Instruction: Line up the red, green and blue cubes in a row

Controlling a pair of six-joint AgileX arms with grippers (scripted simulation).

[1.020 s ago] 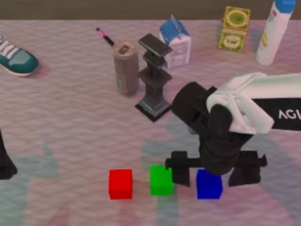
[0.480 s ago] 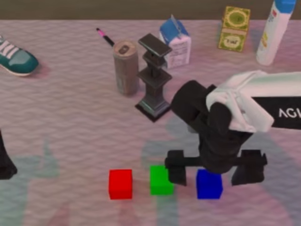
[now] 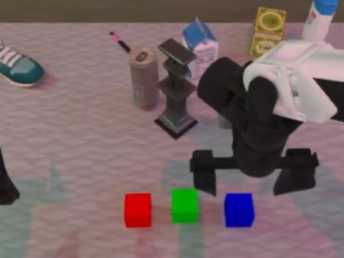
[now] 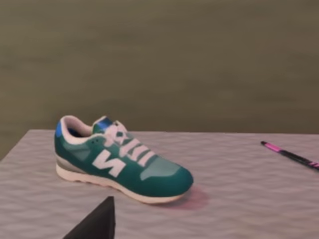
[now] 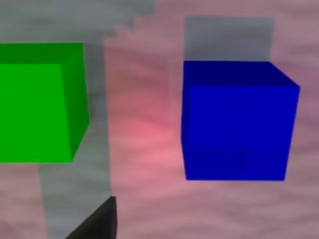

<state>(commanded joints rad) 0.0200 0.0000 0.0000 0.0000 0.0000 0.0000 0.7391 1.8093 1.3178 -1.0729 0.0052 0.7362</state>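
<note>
From my station the only writing I can read is the big white N on the side of the teal sneaker [image 4: 122, 162], seen from the left wrist; in the top view the shoe is cut off by the left edge of the picture. The milk carton [image 3: 200, 47] and the green-and-yellow box [image 3: 267, 32] carry printed panels, but I cannot make out a word; the white bottle [image 3: 318, 19] is half hidden behind my right arm, whose own lettering is out of sight. The right gripper [image 3: 252, 172] hangs above the table just behind the row, jaws wide apart and holding nothing. The red cube [image 3: 137, 209], green cube [image 3: 184, 205] and blue cube [image 3: 239, 209] sit in a line near the front edge, none touching. The left gripper [image 3: 6, 185] is parked at the left edge, mostly cut off; its jaws I cannot tell.
</note>
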